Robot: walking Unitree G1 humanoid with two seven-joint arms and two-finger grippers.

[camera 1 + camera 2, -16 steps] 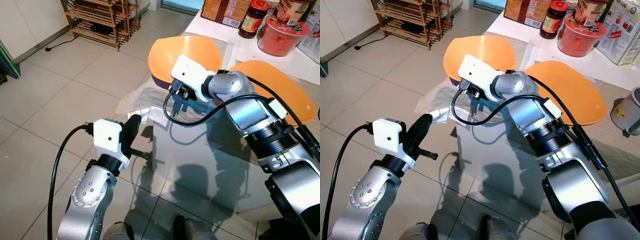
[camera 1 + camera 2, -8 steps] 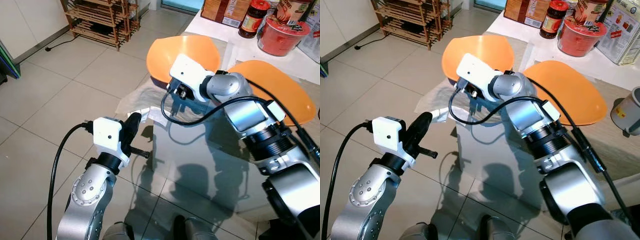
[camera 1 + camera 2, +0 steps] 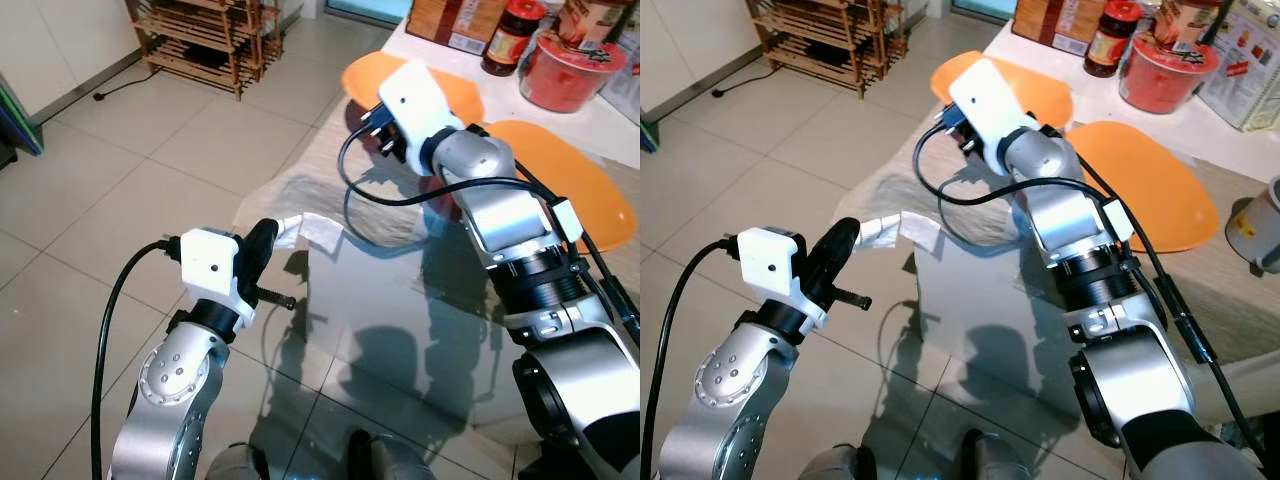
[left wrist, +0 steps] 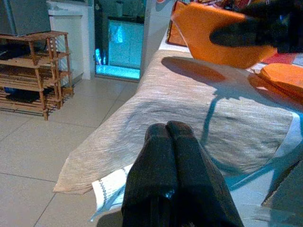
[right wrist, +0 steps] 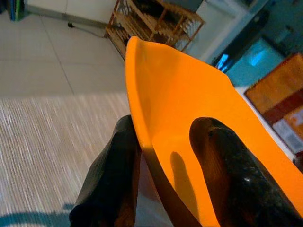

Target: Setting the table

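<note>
From the head, the right gripper (image 3: 958,128) is holding an orange bowl (image 3: 1035,85) over the table's (image 3: 970,210) far end, beside an orange plate (image 3: 1145,185). The right wrist view is showing its fingers (image 5: 111,177) pinching the bowl's rim. In the left wrist view, the left gripper (image 4: 169,130) is pointing at the table edge, fingers pressed together, empty.

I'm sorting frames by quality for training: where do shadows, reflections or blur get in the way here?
Head views: sharp; the arms cast dark shadows on the reflective floor, the table's white side and the beige cloth. Left wrist view: dim and bluish, with the left gripper soft up close. Right wrist view: the fingers and the orange plate are slightly blurred, and a finger shadow lies inside the plate.
</note>
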